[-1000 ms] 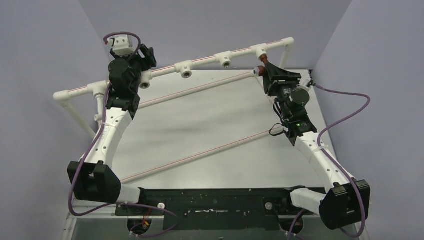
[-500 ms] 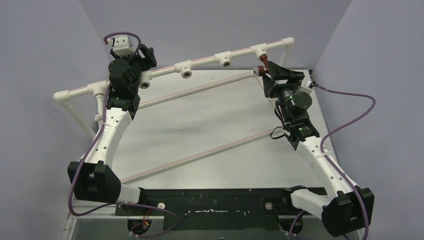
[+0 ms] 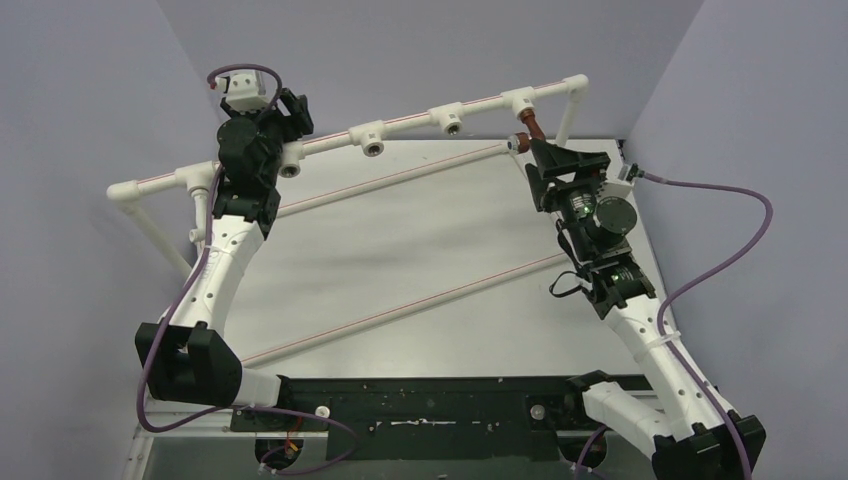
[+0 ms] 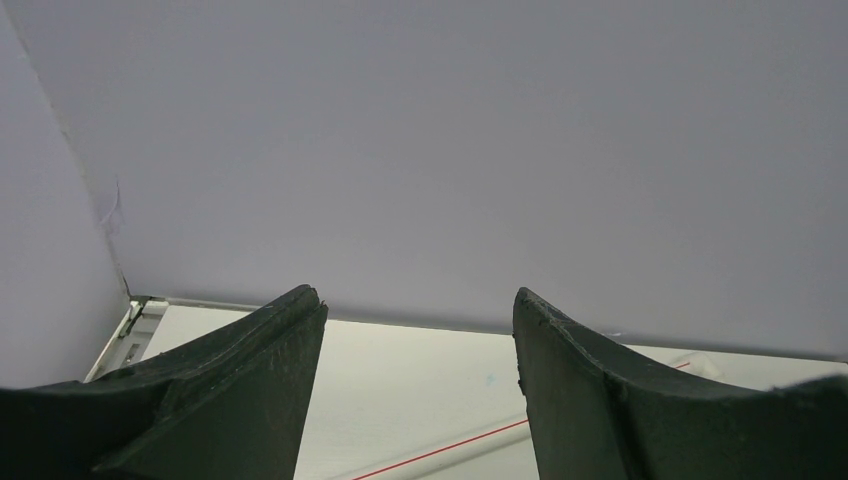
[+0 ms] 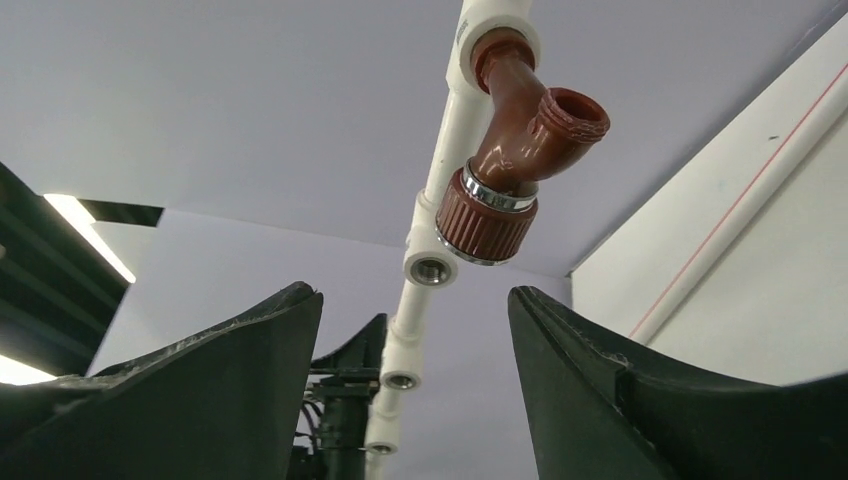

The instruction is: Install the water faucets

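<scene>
My right gripper (image 5: 412,292) is released, fingers (image 5: 230,380) spread wide, nothing between them. The dark reddish-brown faucet (image 5: 520,140) sits just beyond the tips, above the gap, touching neither finger. Its ribbed knob points down, and the open spout mouth is turned right in the wrist view. The faucet's stem goes into a white fitting on the pipe frame (image 5: 448,135), at the right end of the frame's top rail, just beside the corner elbow. My left gripper (image 4: 416,294) is released too and empty, up by the left part of that rail, close to a tee socket (image 3: 290,166). The table (image 3: 420,250) lies under the frame.
</scene>
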